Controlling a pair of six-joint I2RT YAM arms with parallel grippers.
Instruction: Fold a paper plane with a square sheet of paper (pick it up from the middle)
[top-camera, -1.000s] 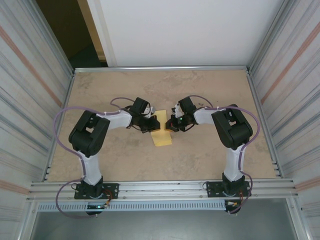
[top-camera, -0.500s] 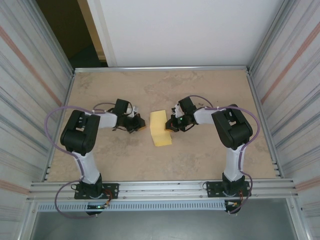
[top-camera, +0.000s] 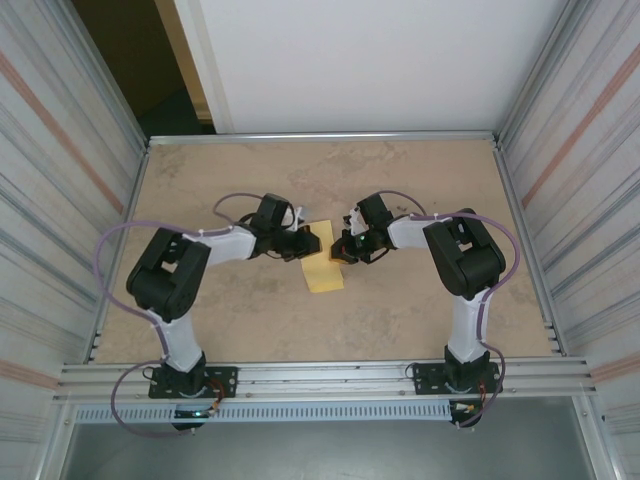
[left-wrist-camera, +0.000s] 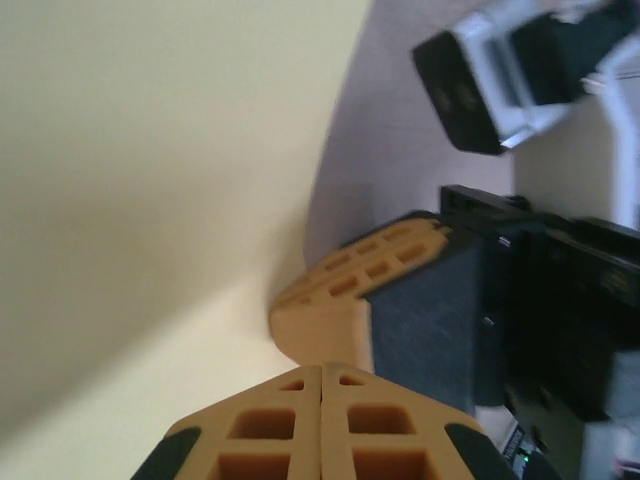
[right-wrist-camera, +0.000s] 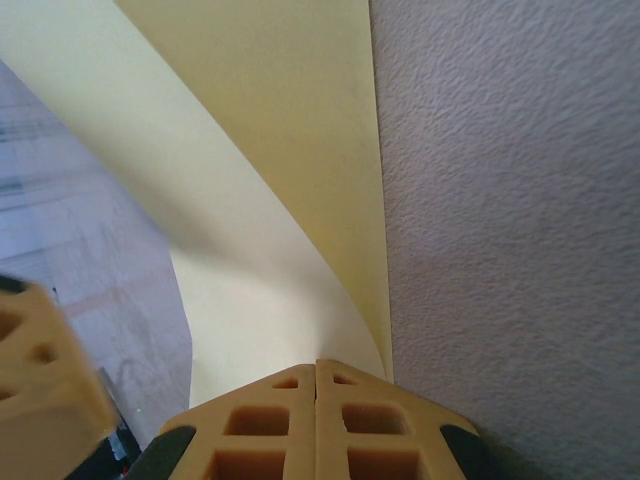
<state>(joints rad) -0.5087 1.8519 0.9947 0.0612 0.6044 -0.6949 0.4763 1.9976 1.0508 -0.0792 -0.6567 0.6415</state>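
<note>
The square sheet of paper (top-camera: 323, 268) lies partly folded at the table's centre, pale yellow, with one flap curling up. My right gripper (top-camera: 338, 250) is at its right edge, shut on that flap. In the right wrist view the flap (right-wrist-camera: 260, 250) runs into the seam of the shut gripper (right-wrist-camera: 317, 365), while a lower layer lies flat on the table. My left gripper (top-camera: 308, 243) is shut with nothing between its fingers. Its tips (left-wrist-camera: 321, 372) hover just above the yellow paper (left-wrist-camera: 150, 200), right beside the right gripper's orange finger (left-wrist-camera: 330, 330).
The tan table (top-camera: 420, 180) is ringed by a low metal rim, and corrugated walls (top-camera: 590, 200) rise on both sides. The arm bases sit on the aluminium rail (top-camera: 320, 380) at the near edge. Open tabletop lies behind and in front of the paper.
The left arm drew back to the left off the paper, then returned to its left side, still shut. The right gripper kept its place and grip.
</note>
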